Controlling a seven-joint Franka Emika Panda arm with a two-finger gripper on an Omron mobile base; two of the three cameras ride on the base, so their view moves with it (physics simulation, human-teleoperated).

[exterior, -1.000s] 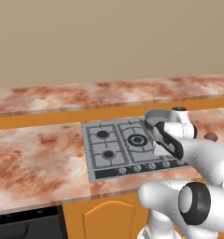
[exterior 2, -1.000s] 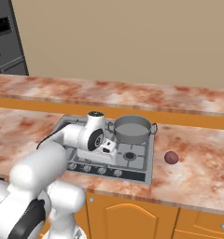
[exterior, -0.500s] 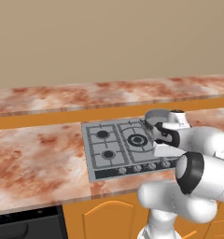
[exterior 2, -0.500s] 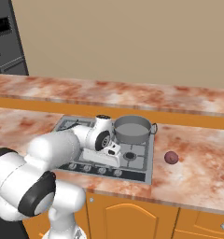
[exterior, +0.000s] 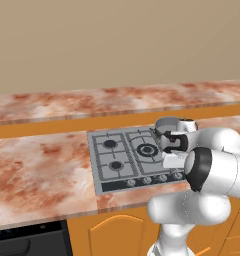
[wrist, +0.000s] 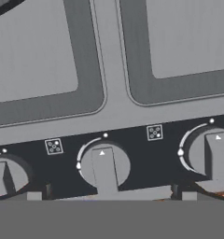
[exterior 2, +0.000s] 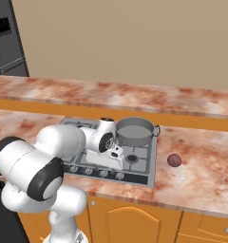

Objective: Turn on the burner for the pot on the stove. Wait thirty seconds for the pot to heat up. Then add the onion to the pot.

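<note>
The grey pot (exterior 2: pixel 134 131) stands on the back right burner of the stove (exterior 2: pixel 145 161); in the left base view the pot (exterior: pixel 165 125) is partly hidden behind my hand. To the right of the stove, on the counter, lies the reddish-purple onion (exterior 2: pixel 174 160). My gripper (exterior 2: pixel 117 155) points down at the black knob strip, in front of the pot. In the hand view the gripper (wrist: pixel 109 196) is open, its tips on either side of the middle knob (wrist: pixel 104 167), with nothing held. More knobs flank it, one on the right (wrist: pixel 216 156) and one on the left (wrist: pixel 4 175).
The marbled counter (exterior: pixel 37 170) runs left and right of the stove (exterior: pixel 99 172), with a raised back ledge (exterior 2: pixel 182 97) behind it. A dark fridge (exterior 2: pixel 6 42) stands at the far left. My own white elbow (exterior: pixel 217 167) hangs over the stove's front right corner.
My arm's elbow has swung round toward the front of the stove. The hand has slid slightly left and lower, toward the knob strip. The jaws stay open.
</note>
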